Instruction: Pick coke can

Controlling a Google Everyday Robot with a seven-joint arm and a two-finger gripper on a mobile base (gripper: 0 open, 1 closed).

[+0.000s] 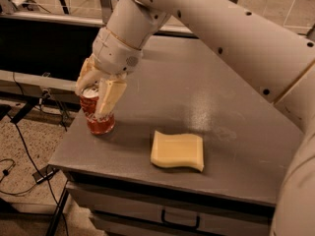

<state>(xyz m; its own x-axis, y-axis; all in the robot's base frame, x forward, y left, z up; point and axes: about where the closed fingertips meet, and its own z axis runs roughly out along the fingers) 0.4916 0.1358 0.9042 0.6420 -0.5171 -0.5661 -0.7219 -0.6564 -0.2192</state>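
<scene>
1. The coke can [100, 122] is being kept upright near the near left corner of a grey table [197, 82]. Its base is being rested on the tabletop, close to the left edge.
2. The gripper [93, 101] is being held over the upper half of the can. It is being carried at the end of a thick white arm [221, 28] that is being reached in from the far right.
3. The claw is being closed around the can. One pale finger [84, 78] is being pressed against the far left side of the silver top. The other is being laid down the near right side of the red body, but the can is not yet being clamped between the two.
4. The lower part of the red wall is being left uncovered below the claw. A few pale marks are being shown there, but no brand name or other writing can be read.
5. A yellow sponge [177, 150] is being left flat on the table to the right of the can, apart from it and near the near edge. No label is being shown on it.
6. A drawer [147, 215] with a dark handle [179, 220] is being shown under the tabletop, on the near side.
7. Black cables [19, 146] are being trailed across the speckled floor [29, 132] to the left of the table.
</scene>
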